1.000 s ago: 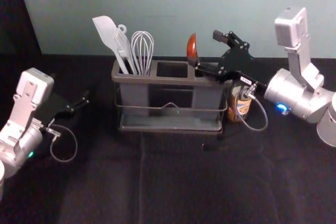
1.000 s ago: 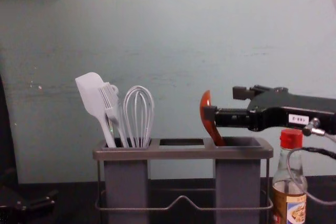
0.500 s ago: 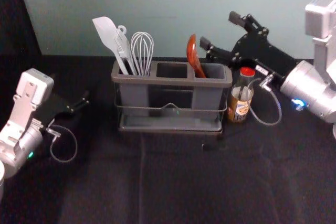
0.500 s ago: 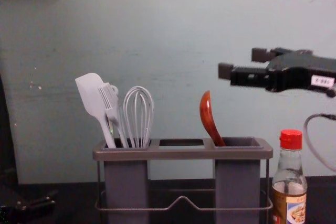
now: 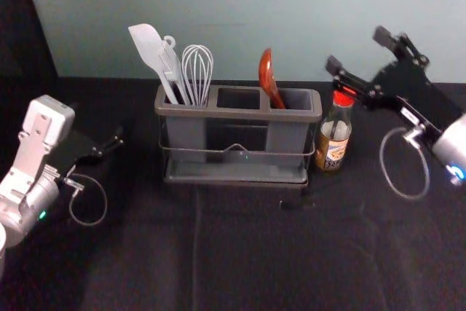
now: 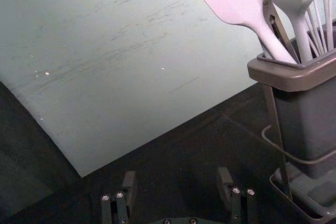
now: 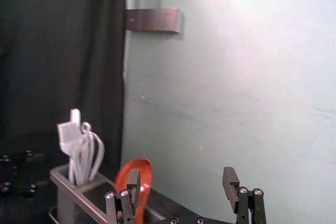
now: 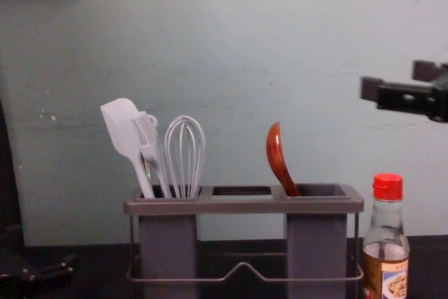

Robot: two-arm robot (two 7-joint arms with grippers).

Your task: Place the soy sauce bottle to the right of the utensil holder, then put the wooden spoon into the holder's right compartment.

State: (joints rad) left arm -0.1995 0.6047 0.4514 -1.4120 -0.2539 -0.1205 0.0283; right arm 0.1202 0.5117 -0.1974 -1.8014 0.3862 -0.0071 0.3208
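Two fingers of the black right tool [image 5: 357,49] stand wide apart, holding nothing, at the upper right of the head view, above and to the right of the clear glass soy sauce bottle with a red cap [image 5: 334,136]. That bottle stands upright on the black-covered table [image 5: 240,253], just beside the right end of the grey, three-compartment utensil holder in a wire frame [image 5: 218,112], right of centre in the frame. The glossy red-brown wooden spoon [image 5: 268,71] sits bowl up in the holder's right compartment, its bowl leaning toward the left of the frame. A pale spatula [image 5: 148,43], a pale brush [image 8: 145,134] and a pale wire whisk [image 5: 196,67] share the left compartment. At the left of the head view, the black left tool [image 5: 117,138] is parked low over the table, its fingers well apart and gripping nothing.
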